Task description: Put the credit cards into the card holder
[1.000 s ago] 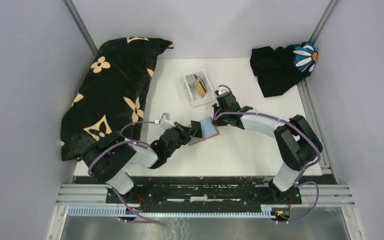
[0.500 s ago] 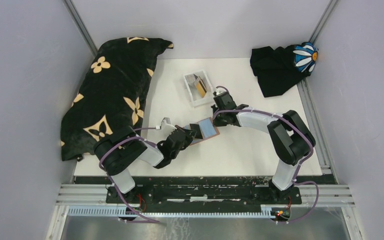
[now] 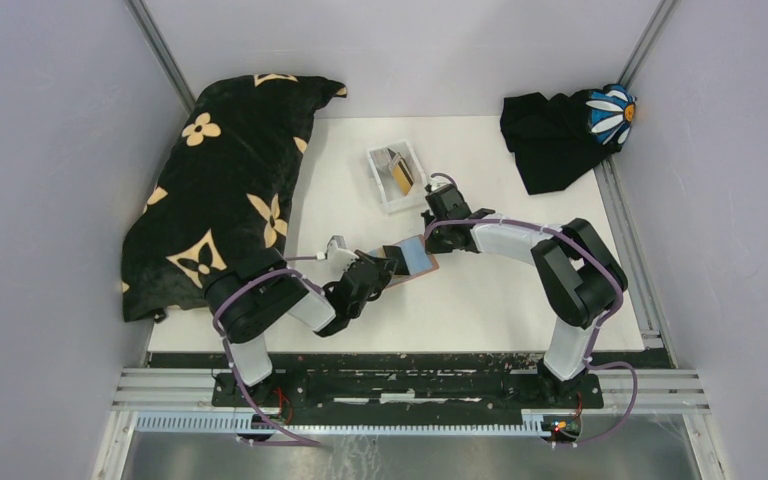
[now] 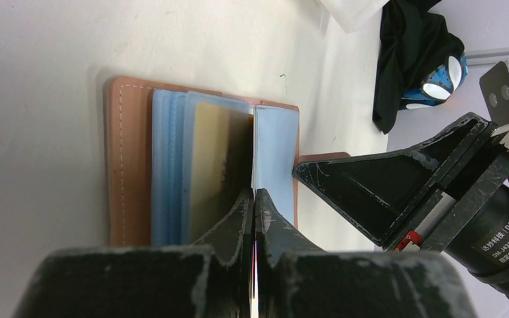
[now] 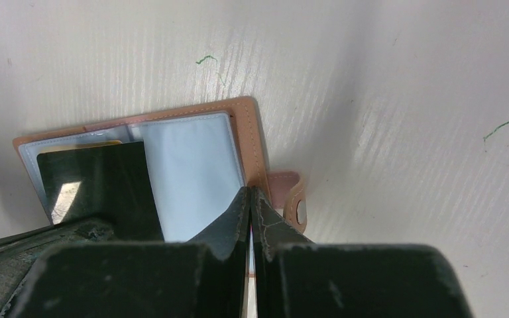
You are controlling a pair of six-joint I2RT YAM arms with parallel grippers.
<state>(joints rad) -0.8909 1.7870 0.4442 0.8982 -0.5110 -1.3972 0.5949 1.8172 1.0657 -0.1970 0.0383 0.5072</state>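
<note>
White bench, grey walls | card holder open at centre, clamped by your right hand from 2 o'clock | your left hand, from 7 o'clock, grips dark card | tray at 12 o'clock

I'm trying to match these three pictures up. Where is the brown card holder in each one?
Top: card holder mid-table, between left gripper and right gripper.
Left wrist: card holder left of centre, lying open above the left gripper.
Right wrist: card holder centre-left, open, above the right gripper.
Shared landmark: its snap tab, on the holder's right edge in both wrist views; too small to tell from the top.
</note>
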